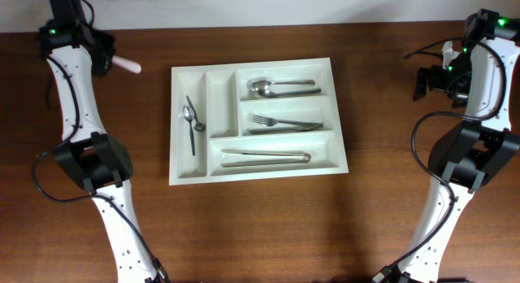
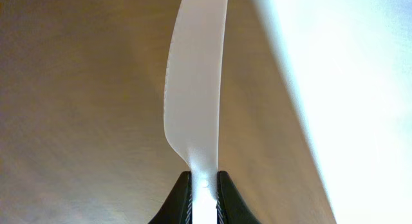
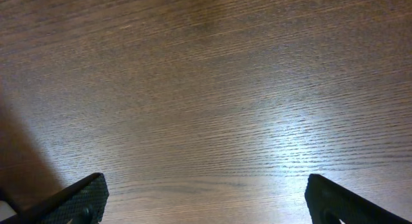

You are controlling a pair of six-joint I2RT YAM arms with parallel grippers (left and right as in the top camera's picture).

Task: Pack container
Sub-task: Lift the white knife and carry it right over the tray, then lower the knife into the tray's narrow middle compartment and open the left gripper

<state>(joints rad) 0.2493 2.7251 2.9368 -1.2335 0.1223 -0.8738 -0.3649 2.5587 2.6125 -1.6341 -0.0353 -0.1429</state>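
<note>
The white container lies mid-table, five compartments. It holds a small spoon in a narrow left slot, a larger spoon, a fork and table knives in the long slots. My left gripper is shut on a white plastic knife, held at the far left of the table, left of the container; its tip shows in the overhead view. My right gripper is open and empty over bare wood at the far right.
The brown wooden table carries only the tray. A bright white surface fills the right side of the left wrist view. Both arm bases stand near the front corners.
</note>
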